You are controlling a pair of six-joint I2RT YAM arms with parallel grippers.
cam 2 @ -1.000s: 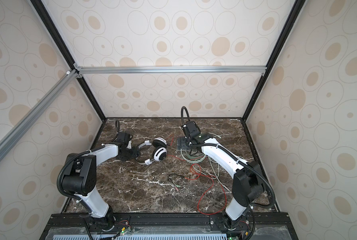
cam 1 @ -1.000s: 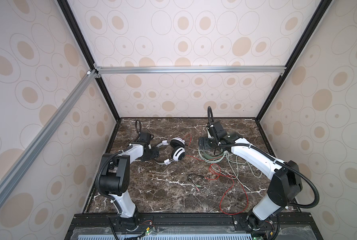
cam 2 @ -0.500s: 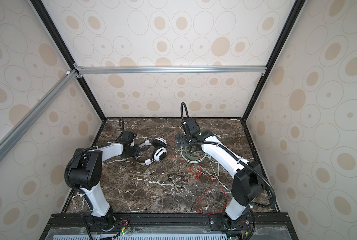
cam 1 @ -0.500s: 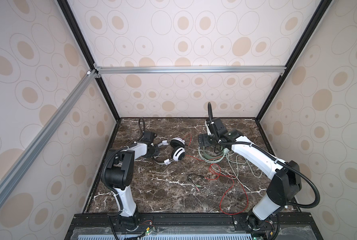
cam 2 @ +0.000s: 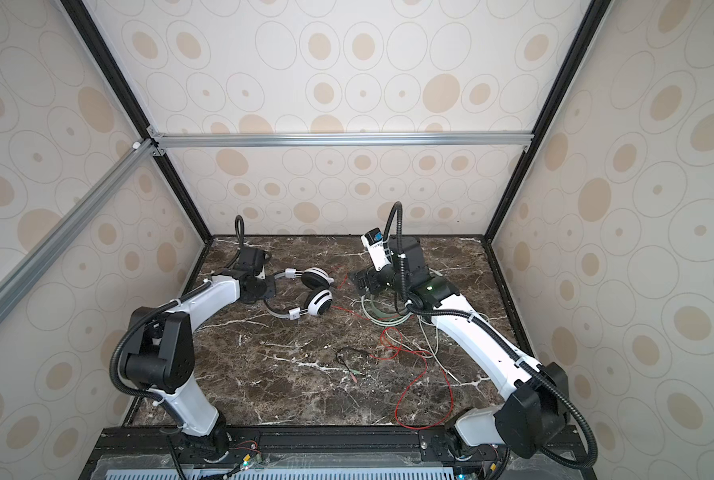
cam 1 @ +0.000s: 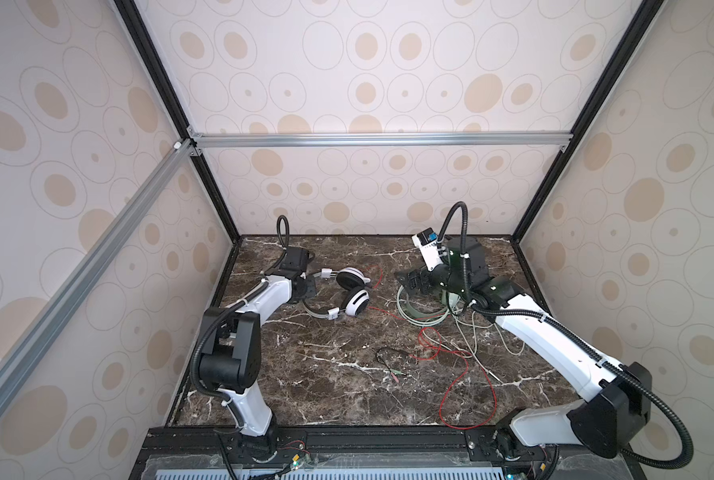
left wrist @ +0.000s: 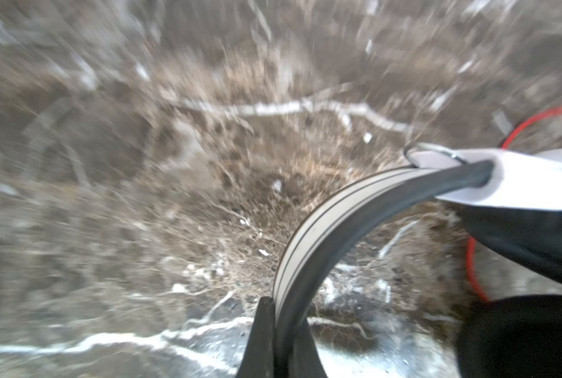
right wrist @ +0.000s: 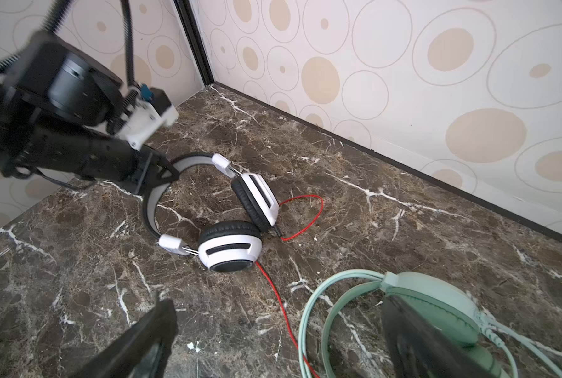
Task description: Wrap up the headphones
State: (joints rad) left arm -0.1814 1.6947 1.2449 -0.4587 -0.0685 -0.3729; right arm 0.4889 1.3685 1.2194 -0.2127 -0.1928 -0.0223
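The left claw (cam 1: 310,286) is pressed together on the headband of the white headset (cam 1: 355,302), which lies at the back left of the bench (cam 1: 326,399) in both top views. The right claw (cam 1: 409,282) stands with its jaws wide apart, low over the mint-green headset (cam 1: 423,318) at the back right. The arm's wrist hides that headset's cups, so only its band loops show. A red cable (cam 1: 450,395) runs from the white headset and loops forward over the dark, white-veined marble. Cream walls (cam 1: 367,187) printed with rings and tan dots close the bench in on three sides.

In the left wrist view the bench (left wrist: 142,163) is smeared into streaks. The dark fingers (left wrist: 260,333) pinch the striped band of the white headset (left wrist: 322,222), and its cups are cut off at the frame's edge.

In the right wrist view the right claw (right wrist: 278,306) shows only as two dark, blurred fingers (right wrist: 142,337) set well apart. One finger overlaps the mint-green headset (right wrist: 436,301), and whether it touches the cup I cannot tell. Beyond them the white headset (right wrist: 228,248) lies whole on the marble, with the left claw (right wrist: 157,171) closed on its band.
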